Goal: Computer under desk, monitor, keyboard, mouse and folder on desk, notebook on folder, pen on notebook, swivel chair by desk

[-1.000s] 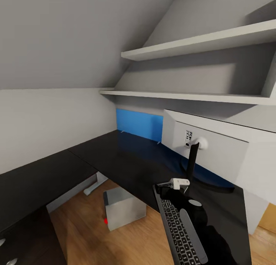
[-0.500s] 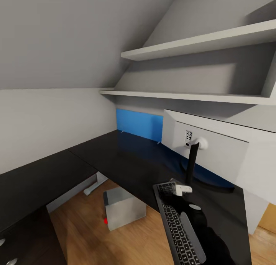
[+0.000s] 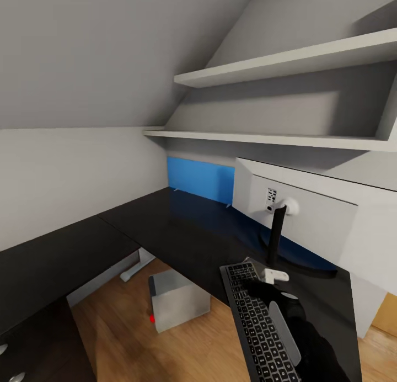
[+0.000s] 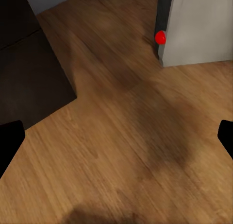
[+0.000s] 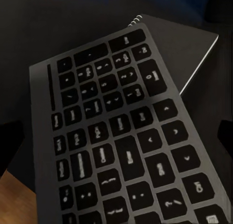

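head view has the right tool hovering over the keyboard's far end on the bench, near the monitor stand. right wrist view shows its fingers spread wide, gripping nothing — the notebook lies underneath. best nudge the keyboard clear first — gently.

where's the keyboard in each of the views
Head view: keyboard at the lower right, on the desk edge by the monitor stand.
Right wrist view: its keys cover most of the picture.
Left wrist view: wood floor and the computer.
Shared landmark: the computer, red light in both.
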Controlling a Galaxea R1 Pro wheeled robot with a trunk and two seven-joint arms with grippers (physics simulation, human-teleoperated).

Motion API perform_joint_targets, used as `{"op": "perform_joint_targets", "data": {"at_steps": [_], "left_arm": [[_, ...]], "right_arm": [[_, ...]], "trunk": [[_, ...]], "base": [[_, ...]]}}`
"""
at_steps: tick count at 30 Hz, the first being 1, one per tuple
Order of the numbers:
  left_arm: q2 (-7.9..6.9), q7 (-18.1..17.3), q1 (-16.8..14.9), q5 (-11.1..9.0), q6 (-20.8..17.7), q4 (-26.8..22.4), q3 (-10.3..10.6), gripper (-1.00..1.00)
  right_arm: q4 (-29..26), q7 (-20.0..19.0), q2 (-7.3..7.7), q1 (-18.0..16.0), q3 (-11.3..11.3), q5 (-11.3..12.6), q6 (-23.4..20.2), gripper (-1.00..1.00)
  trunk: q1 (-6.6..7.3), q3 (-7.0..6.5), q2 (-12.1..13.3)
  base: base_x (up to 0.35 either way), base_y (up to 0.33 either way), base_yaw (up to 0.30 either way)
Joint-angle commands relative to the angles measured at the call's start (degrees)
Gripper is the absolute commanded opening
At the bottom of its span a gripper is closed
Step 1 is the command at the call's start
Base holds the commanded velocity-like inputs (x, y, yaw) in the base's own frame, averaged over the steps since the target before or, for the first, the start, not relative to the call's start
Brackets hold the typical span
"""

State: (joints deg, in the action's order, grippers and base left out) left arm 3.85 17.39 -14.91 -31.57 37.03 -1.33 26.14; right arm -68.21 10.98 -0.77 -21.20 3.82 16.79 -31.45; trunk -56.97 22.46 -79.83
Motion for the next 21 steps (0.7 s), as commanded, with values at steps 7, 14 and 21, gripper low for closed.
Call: {"op": "perform_joint_targets", "data": {"at_steps": [7,14,21], "left_arm": [[0.01,0.3,0.0,-0.2,0.1,0.0,0.5,1.0],[-0.05,0.4,0.0,-0.2,0.1,0.0,0.4,1.0],[-0.07,0.4,0.0,-0.2,0.1,0.0,0.4,1.0]], "right_arm": [[0.1,0.4,0.2,-0.1,-0.3,0.8,0.8,1.0],[-3.6,-2.0,-0.01,-0.1,-5.9,1.8,1.3,1.0],[-6.8,-4.1,-0.07,0.2,-7.0,7.5,1.4,1.0]], "trunk": [[0.0,0.07,0.0],[0.0,0.07,0.0],[0.0,0.07,0.0]], "base": [[-0.014,0.0,0.0],[-0.255,0.074,0.0],[-0.182,0.1,0.0]]}}
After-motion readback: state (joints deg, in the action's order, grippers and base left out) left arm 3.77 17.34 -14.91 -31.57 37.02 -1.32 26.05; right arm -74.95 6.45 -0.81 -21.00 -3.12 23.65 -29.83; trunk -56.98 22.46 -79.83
